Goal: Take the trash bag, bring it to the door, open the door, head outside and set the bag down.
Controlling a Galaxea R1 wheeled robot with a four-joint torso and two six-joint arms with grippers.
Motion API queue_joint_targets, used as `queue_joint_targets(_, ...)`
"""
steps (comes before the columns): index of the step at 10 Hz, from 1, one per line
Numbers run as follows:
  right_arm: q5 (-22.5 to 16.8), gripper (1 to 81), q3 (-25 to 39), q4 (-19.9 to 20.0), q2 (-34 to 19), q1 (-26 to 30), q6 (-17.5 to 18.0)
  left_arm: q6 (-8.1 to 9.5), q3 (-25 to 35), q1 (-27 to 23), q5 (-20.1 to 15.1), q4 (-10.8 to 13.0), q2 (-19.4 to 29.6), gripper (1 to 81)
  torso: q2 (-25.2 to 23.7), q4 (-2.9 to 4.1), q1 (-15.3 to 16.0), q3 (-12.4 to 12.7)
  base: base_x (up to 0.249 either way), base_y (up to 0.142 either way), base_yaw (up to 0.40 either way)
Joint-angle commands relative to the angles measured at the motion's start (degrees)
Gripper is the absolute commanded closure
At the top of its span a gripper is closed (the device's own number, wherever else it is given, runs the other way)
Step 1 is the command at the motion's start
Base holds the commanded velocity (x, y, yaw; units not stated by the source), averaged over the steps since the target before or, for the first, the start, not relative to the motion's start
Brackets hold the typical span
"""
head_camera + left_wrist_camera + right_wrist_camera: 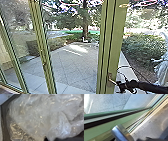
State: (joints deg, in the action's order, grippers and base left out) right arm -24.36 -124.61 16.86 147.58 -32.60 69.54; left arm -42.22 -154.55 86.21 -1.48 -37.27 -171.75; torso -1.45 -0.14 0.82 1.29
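Trash bag (41, 116), clear and crumpled, contents indistinct, bulges beside the left gripper (60, 139) as the right gripper (120, 86) meets a door handle (112, 81); how the 2 grippers' jaws stand cannot be told.

Green door frame (113, 37) and metal handle (112, 81) before the paving (72, 61), any passable gap unclear.

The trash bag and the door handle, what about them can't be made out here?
Contents of the trash bag, left wrist view: hidden by crumpled plastic.
Its full outline, same view: cut off by the edges.
Whether the right gripper touches the door handle, head view: too small to tell.
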Motion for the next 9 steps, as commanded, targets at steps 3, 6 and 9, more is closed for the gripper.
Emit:
queue_joint_targets(3, -1.67, 1.0, 3.51, -3.58, 4.59, -3.57, -0.72, -0.49, 0.04, -3.37, -4.59, -0.26, 0.26, 81.1, -0.02, 0.00, 0.00, 0.02, 0.000, 0.000, 0.000)
queue_joint_targets(6, 5.20, 1.0, 6.32, -4.64, 4.50, -8.50, -4.32, -0.32, -0.49, -3.20, -4.77, -0.35, 0.27, 81.1, -0.02, -0.02, 0.00, 0.07, 0.000, 0.000, 0.000)
queue_joint_targets(9, 5.20, 1.0, 5.62, -4.82, 3.98, -9.81, -5.55, -0.32, -0.84, -2.93, -4.41, -0.44, 0.09, 81.1, -0.02, -0.02, 0.00, 0.09, 0.000, 0.000, 0.000)
